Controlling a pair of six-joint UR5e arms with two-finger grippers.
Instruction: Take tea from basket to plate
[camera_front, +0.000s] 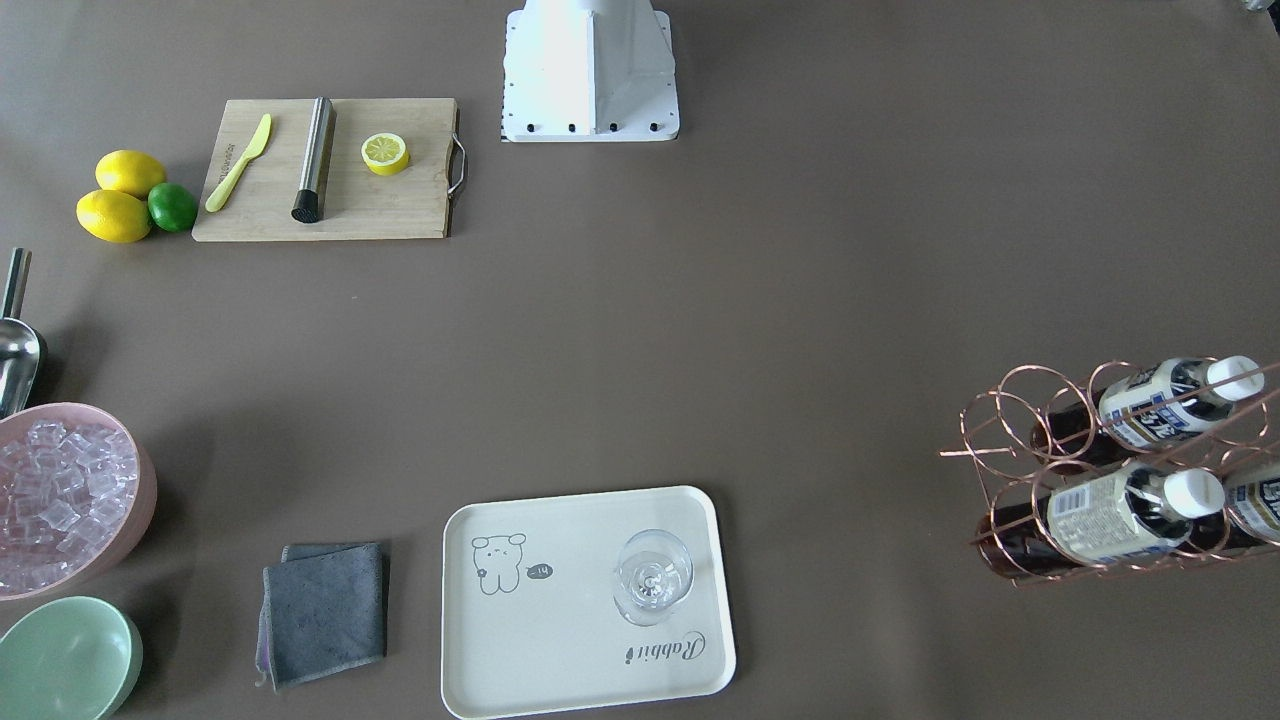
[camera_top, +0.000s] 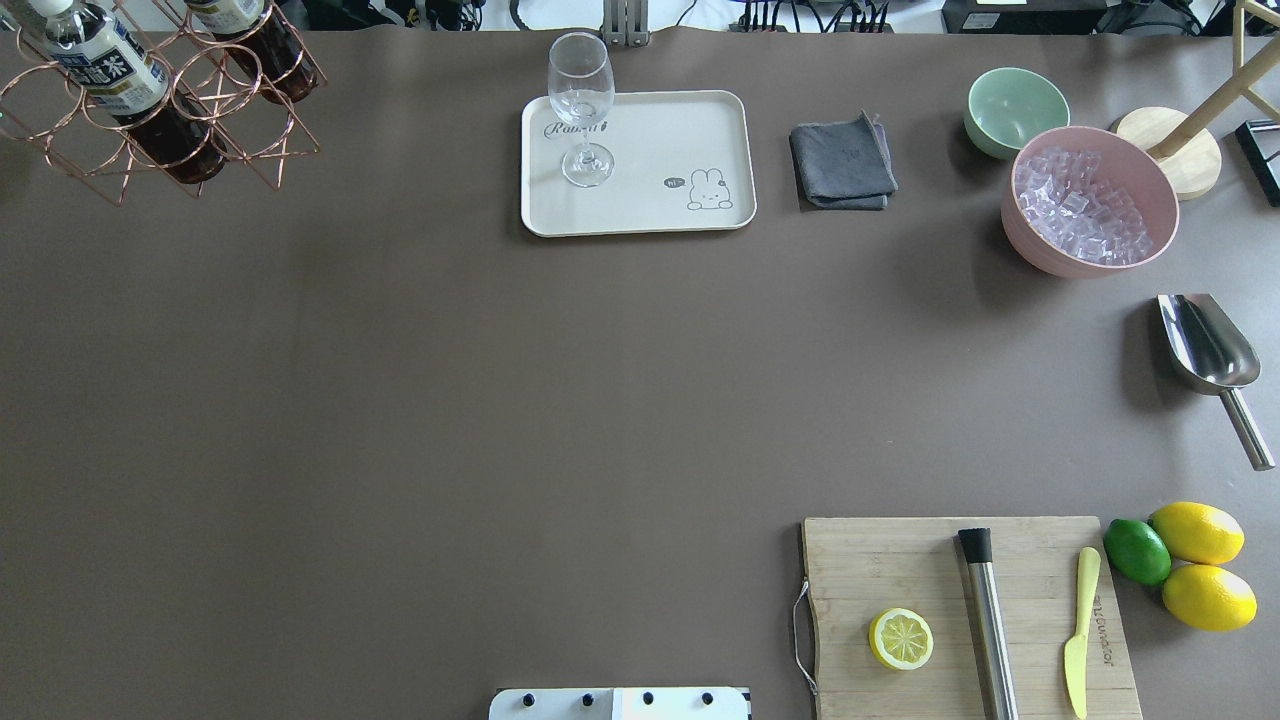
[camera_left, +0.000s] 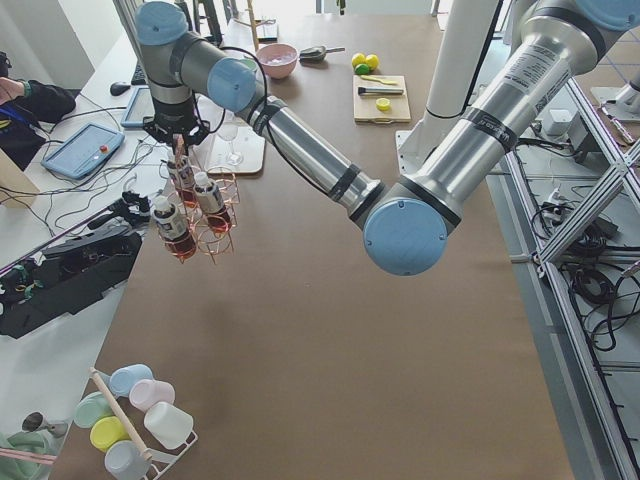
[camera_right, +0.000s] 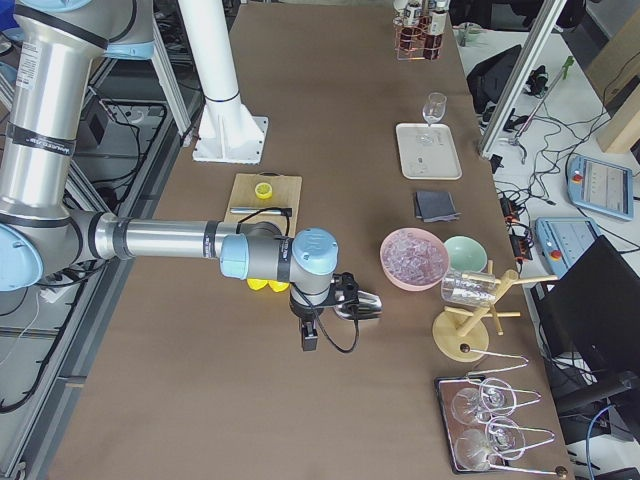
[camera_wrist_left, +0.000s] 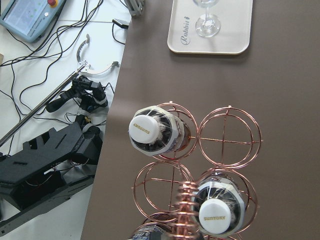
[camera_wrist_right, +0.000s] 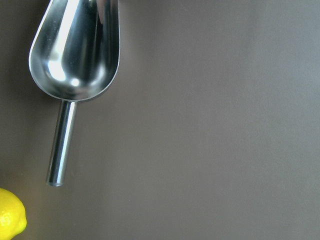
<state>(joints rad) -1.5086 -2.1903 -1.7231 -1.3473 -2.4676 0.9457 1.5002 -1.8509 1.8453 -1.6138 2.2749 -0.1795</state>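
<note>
The copper wire basket (camera_front: 1040, 440) hangs in the air over the table's far left corner and holds three tea bottles (camera_front: 1165, 400) with white caps and dark liquid. My left gripper (camera_left: 178, 135) is closed on the basket's coiled handle (camera_wrist_left: 184, 210) and holds the basket up. The left wrist view looks straight down on the caps (camera_wrist_left: 145, 127). The cream plate (camera_top: 660, 130) lies at the table's far middle with a stemmed glass (camera_top: 582, 100) on it. My right gripper (camera_right: 315, 318) hovers over the metal scoop (camera_wrist_right: 75, 50), far from the basket; it is open.
A wooden cutting board (camera_top: 900, 560) with a half lemon, a steel muddler and a yellow knife lies near my base. Two lemons and a lime (camera_top: 1137, 550) sit beside it. A pink bowl of ice (camera_top: 1090, 205), a mint bowl (camera_top: 1015, 105) and a grey cloth (camera_top: 842, 160) stand right of the plate.
</note>
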